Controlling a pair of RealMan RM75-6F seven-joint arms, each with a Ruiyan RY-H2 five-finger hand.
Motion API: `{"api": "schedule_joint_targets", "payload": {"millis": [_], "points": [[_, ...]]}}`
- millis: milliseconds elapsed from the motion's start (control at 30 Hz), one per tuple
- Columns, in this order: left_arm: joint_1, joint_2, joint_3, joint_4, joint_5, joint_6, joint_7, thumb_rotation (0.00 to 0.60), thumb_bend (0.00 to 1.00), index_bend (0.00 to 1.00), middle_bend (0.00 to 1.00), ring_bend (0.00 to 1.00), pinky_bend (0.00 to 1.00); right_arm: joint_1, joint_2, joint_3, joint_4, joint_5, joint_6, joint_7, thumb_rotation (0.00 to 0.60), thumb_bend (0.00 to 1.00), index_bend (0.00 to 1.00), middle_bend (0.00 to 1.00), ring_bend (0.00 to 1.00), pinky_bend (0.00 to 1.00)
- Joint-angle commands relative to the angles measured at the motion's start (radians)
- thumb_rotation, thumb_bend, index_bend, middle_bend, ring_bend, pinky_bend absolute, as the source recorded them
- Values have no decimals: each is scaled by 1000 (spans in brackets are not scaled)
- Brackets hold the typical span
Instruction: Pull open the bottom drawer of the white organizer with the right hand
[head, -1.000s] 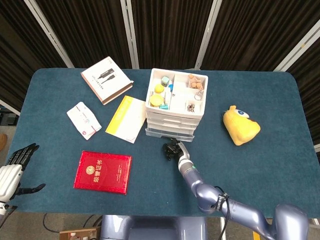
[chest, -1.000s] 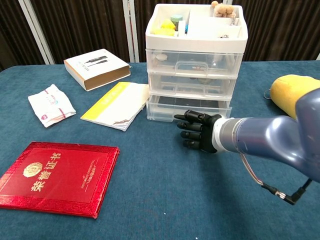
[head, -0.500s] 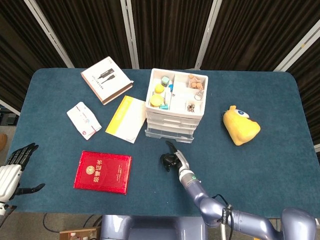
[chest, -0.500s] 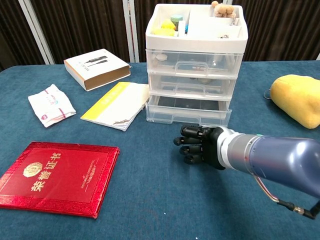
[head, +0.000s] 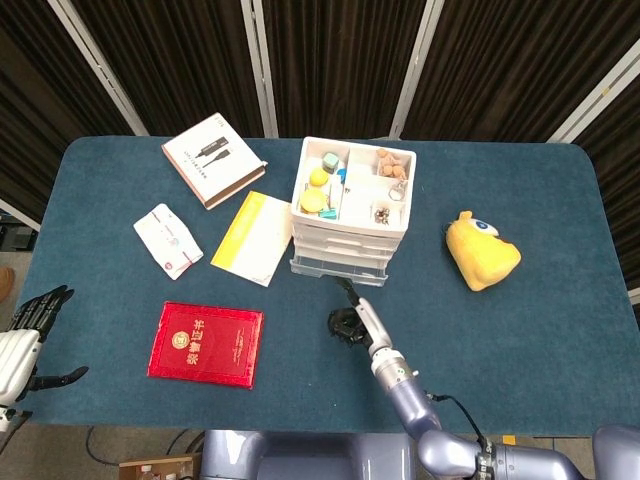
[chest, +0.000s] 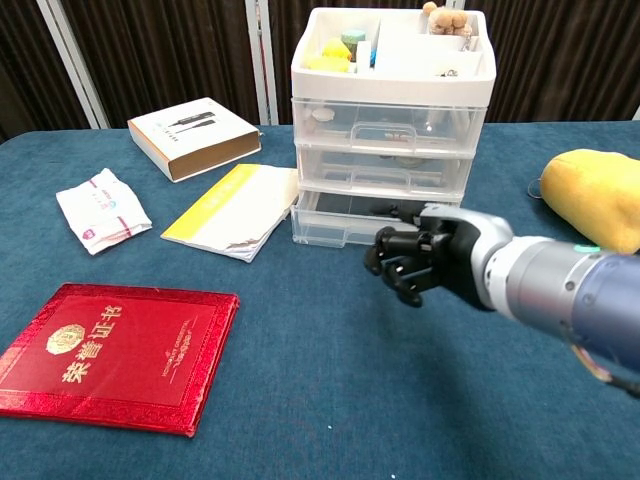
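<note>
The white organizer (head: 350, 205) (chest: 390, 130) stands mid-table with small items in its top tray. Its bottom drawer (head: 338, 268) (chest: 345, 225) sticks out a little beyond the two above it. My right hand (head: 350, 320) (chest: 422, 262) hovers just in front of that drawer with its fingers curled in and nothing in them. In the chest view it covers the drawer's right part. In the head view one finger reaches toward the drawer front; whether it touches cannot be told. My left hand (head: 30, 330) hangs off the table's near left corner, fingers spread.
A yellow plush toy (head: 482, 250) (chest: 600, 195) lies right of the organizer. Left of it are a yellow-white booklet (head: 252, 238), a tissue pack (head: 167, 240) and a brown-edged box (head: 212, 160). A red certificate folder (head: 206, 343) (chest: 110, 355) lies near the front.
My right hand drew back from the drawer front toward me, then rose and turned, curling its fingers in. The drawer stays slightly out. The left hand has barely moved.
</note>
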Motion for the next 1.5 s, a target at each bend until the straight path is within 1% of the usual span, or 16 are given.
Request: {"api": "schedule_joint_targets", "payload": {"millis": [33,300,400,500,600,733,833,1067,1300,1333,1400,1433,1467,1500], "points": [[0,-1,0,0,-1,-1,2,600,9,0,0,0,0,92,71,14,20,158,30,-172,600,858,0,734,759,820],[-2,-1,-3,-3,-11,-6,3,600,8,0,0,0,0,165,94,16,63,292,32,-274,600,858,0,734,760,820],[-2,1,-3,-5,-18,-12,1,600,8,0,0,0,0,189,90,12,98,336,30,-300,600,858,5,734,760,820],[-4,3,-4,-8,-23,-17,2,600,8,0,0,0,0,202,83,8,125,363,24,-310,600,858,86,738,765,820],[-4,4,-4,-9,-24,-19,1,600,8,0,0,0,0,204,77,4,139,378,15,-305,600,859,203,751,774,820],[-5,4,-4,-9,-25,-20,1,600,8,0,0,0,0,197,73,-5,140,366,13,-294,600,863,350,759,782,820],[-4,4,-4,-9,-23,-19,0,600,8,0,0,0,0,187,75,-13,124,350,14,-282,600,864,376,760,783,819],[-3,3,-3,-10,-19,-16,4,600,8,0,0,0,0,164,89,-34,75,317,20,-264,600,865,381,760,783,820],[0,0,-2,-7,-13,-9,10,600,8,0,0,0,0,134,109,-70,16,276,30,-251,600,865,379,761,784,820],[0,0,-2,-7,-12,-8,10,600,7,0,0,0,0,130,112,-75,7,269,32,-249,600,862,357,760,782,820],[0,-1,-2,-6,-12,-7,12,600,8,0,0,0,0,122,118,-84,-8,253,34,-244,600,800,205,749,771,820],[1,-2,-2,-5,-12,-7,13,600,8,0,0,0,0,120,123,-89,-14,246,30,-246,600,723,96,738,762,820],[1,-2,-2,-5,-12,-6,14,600,8,0,0,0,0,120,129,-93,-18,240,23,-247,600,634,19,726,754,820],[1,-3,-2,-4,-11,-5,15,600,8,0,0,0,0,119,136,-97,-22,233,13,-248,600,585,0,720,750,820]]}}
